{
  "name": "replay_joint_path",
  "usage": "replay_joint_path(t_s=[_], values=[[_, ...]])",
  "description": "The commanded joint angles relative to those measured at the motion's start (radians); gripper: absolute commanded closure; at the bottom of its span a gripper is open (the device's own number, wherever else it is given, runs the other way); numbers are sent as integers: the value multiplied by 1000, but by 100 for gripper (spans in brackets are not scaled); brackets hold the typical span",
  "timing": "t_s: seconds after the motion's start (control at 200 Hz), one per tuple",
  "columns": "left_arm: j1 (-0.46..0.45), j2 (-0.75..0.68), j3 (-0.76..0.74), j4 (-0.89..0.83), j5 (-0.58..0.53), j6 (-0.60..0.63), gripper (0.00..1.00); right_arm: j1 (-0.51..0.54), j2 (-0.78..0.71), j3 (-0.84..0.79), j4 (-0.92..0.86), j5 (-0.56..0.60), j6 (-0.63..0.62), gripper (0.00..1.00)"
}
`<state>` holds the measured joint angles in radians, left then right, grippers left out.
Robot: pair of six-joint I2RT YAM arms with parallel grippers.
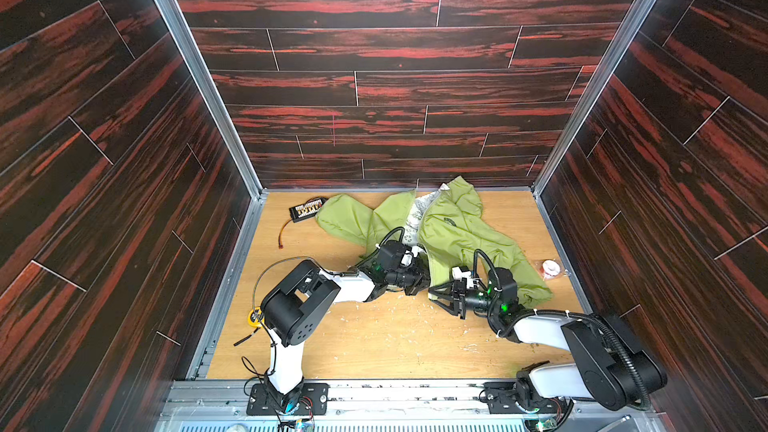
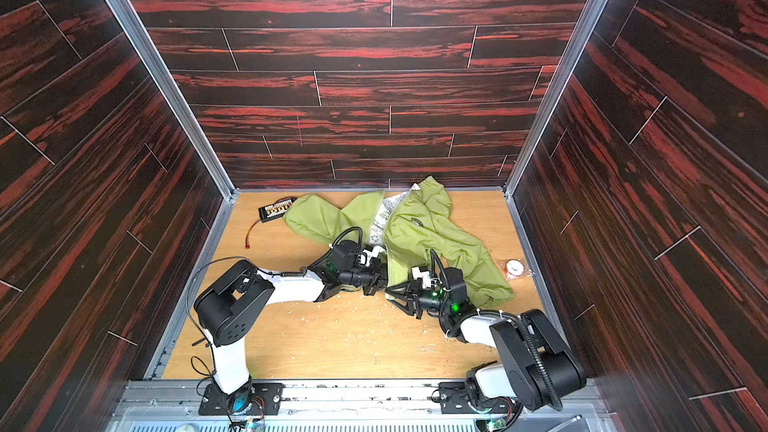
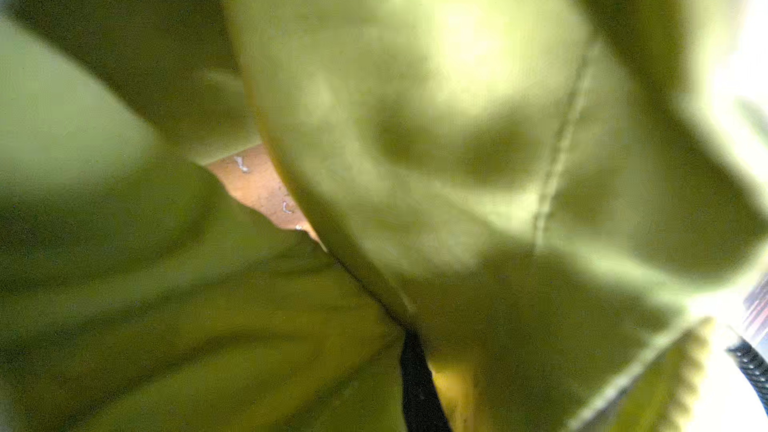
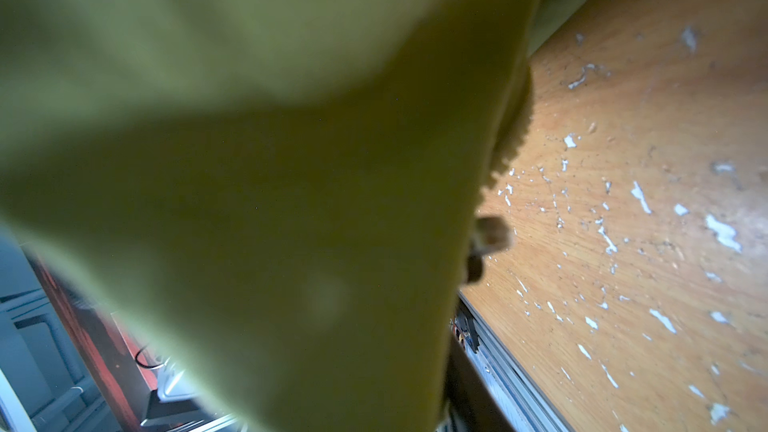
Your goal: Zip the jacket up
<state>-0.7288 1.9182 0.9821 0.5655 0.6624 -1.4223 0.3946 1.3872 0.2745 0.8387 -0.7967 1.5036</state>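
Observation:
The olive-green jacket (image 1: 457, 234) (image 2: 419, 238) lies crumpled at the back of the table. It is open at the front, with pale printed lining (image 1: 415, 218) showing. My left gripper (image 1: 422, 280) is shut on the jacket's near hem. My right gripper (image 1: 434, 293) is just to the right of it, and the hem's edge passes between its fingers. Green fabric fills the left wrist view, with zipper teeth (image 3: 681, 371) at one side. In the right wrist view the jacket (image 4: 291, 160) hangs before the lens, its toothed zipper edge (image 4: 513, 135) and a blurred zipper slider (image 4: 492, 234) beside it. How tightly the jaws meet is hidden.
A black circuit board with red wires (image 1: 306, 209) lies at the back left, touching a sleeve. A white and red tape roll (image 1: 552, 268) sits by the right wall. A yellow object (image 1: 254, 317) lies at the left edge. White flecks dot the wooden table (image 1: 395, 338).

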Motion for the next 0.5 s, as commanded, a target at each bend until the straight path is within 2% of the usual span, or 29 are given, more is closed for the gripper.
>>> replay_joint_path(t_s=[0.0, 0.245, 0.401, 0.496], values=[[-7, -12, 22, 33, 14, -7, 100, 6, -42, 26, 8, 13, -9, 66], [-7, -16, 23, 40, 16, -12, 100, 3, -126, 46, -172, 40, -90, 63], [-8, -18, 22, 63, 17, -27, 100, 0, -169, 63, -265, 60, -139, 66], [-8, -21, 22, 63, 19, -27, 100, 0, -167, 63, -263, 60, -140, 71]])
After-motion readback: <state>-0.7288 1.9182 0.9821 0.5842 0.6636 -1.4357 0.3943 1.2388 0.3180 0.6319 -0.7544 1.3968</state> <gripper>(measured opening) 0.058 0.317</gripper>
